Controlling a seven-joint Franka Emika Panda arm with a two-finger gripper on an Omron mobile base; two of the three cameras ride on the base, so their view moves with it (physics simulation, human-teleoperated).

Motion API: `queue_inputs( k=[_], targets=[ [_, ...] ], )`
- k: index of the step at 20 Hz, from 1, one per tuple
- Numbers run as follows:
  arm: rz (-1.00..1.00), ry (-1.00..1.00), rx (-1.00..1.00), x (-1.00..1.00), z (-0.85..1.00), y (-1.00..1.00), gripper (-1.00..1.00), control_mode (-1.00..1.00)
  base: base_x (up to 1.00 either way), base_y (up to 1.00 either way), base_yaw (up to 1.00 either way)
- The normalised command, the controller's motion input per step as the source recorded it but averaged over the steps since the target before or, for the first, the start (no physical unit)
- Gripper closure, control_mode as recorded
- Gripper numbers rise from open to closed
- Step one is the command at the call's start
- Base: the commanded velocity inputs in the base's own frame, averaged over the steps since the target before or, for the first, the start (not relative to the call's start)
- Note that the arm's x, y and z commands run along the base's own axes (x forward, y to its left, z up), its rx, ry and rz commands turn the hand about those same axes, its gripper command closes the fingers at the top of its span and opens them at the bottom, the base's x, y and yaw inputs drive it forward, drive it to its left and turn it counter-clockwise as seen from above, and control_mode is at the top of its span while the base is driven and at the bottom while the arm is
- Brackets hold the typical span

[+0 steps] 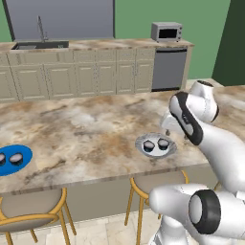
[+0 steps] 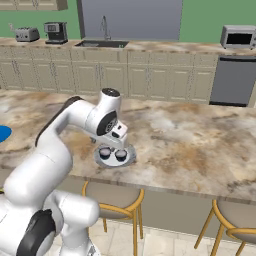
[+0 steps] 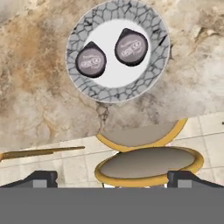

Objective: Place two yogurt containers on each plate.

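Hand view, two dark yogurt cups [image 3: 91, 61] [image 3: 131, 47], crackle-rimmed grey plate [image 3: 117, 19]

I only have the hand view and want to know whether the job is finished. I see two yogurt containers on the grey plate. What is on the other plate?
Observer: The blue plate also holds two yogurt containers.
Operator: Where is that plate?
Observer: It is on the same marble counter, far to the arm's left, at the edge of the left base view.
Operator: How high is my pincer?
Observer: The pincer hangs above the grey plate and touches neither cup there.
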Motion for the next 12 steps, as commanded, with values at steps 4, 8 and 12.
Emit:
queue_inputs(
  k=[4, 8, 12],
  targets=[
    [-0.03, -0.17, -0.01, -0.75, 0.28, 0.22, -1.00, -1.00, 0.00, 0.00, 0.00],
    [0.00, -0.21, -0.08, -0.75, 0.30, 0.25, -1.00, -1.00, 0.00, 0.00, 0.00],
    [0.03, -0.28, -0.15, -0.74, 0.37, 0.20, -1.00, -1.00, 0.00, 0.00, 0.00]
  ],
)
